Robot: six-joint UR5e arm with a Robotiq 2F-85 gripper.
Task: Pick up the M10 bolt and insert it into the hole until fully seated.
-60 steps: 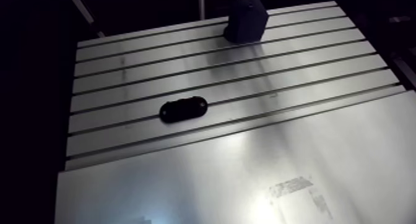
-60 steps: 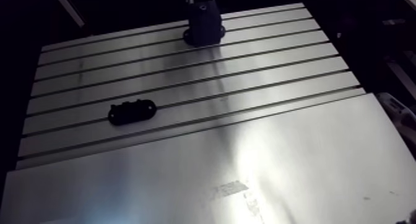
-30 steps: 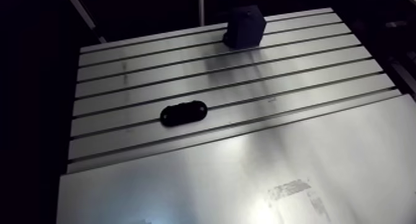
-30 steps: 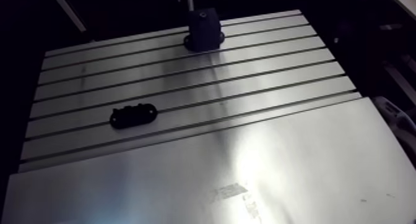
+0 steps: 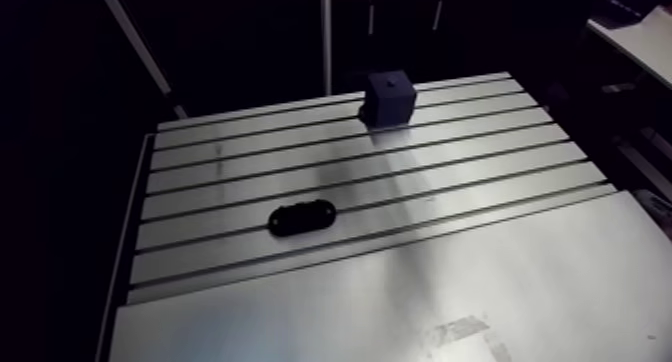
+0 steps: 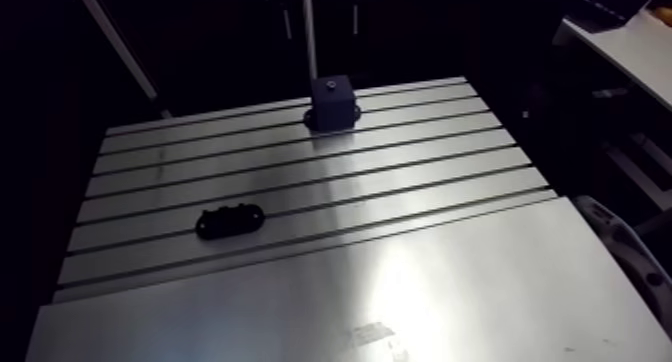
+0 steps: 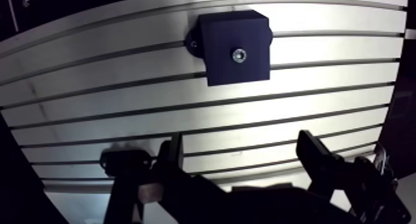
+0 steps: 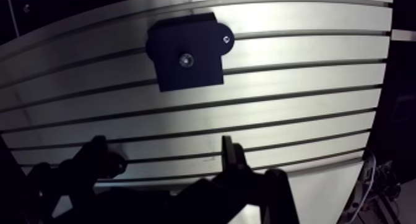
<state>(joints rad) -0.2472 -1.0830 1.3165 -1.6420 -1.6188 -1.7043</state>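
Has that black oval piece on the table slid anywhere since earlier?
No. The oval piece sits on the same table slot, same side of the dark block; only the camera shifted.

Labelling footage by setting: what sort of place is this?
Probably a robotics lab or assembly test bench: a slotted aluminium table, a dark block standing on it, and a black oval fixture.

The slotted aluminium surface spreads under and ahead of my jaws, its dark grooves running crosswise. A flat black oval plate lies on it just beside my jaws. A smooth metal sheet adjoins the grooved part.
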